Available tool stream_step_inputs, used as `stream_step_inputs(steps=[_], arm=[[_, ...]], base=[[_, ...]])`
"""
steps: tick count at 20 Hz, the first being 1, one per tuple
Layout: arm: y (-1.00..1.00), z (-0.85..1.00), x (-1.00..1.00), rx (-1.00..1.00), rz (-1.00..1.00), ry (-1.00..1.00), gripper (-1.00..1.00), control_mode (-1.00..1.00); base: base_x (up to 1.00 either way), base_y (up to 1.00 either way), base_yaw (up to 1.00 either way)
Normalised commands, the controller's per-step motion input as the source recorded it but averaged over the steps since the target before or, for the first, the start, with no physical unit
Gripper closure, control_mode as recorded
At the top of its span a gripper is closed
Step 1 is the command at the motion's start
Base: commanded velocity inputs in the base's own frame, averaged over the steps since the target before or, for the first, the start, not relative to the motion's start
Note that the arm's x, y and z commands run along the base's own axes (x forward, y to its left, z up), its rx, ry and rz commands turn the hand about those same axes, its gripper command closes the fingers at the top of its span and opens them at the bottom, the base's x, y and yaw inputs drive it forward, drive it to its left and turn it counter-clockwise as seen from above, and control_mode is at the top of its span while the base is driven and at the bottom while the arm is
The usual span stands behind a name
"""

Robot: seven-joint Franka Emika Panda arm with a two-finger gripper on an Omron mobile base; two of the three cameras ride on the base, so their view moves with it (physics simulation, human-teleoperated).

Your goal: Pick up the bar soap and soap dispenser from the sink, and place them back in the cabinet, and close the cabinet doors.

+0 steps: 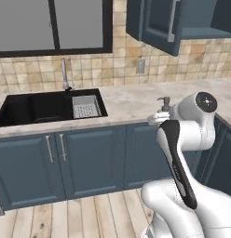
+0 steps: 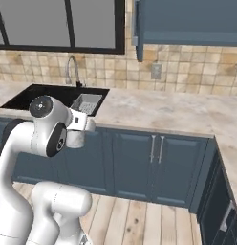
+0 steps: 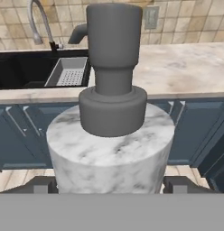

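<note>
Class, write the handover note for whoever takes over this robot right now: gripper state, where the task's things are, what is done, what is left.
Gripper: shut on the soap dispenser, a finger at each side of its marbled body, held upright in front of the counter, away from the sink.
Bar soap: cannot be made out in the dark basin.
Cabinet: up on the wall right of the sink, cabinet door standing open.
Done: dispenser lifted out.
Left: shelve the dispenser, fetch and shelve the bar soap, close the doors.
</note>
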Motion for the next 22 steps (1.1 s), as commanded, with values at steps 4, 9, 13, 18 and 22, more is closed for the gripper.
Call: stream_step_inputs(steps=[4,9,13,18,22], arm=[[0.0,0.0,0.0,0.0,0.0,0.0,1.0,1.0],[0.0,0.0,0.0,0.0,0.0,0.0,1.0,1.0],[0.0,0.0,0.0,0.0,0.0,0.0,1.0,1.0],[0.0,0.0,0.0,0.0,0.0,0.0,1.0,1.0],[0.0,0.0,0.0,0.0,0.0,0.0,1.0,1.0]], base=[[0.0,-0.66,0.0],[0.03,-0.54,0.0],[0.19,-0.53,0.01],[0.28,-0.51,0.0],[0.49,-0.35,0.0]])
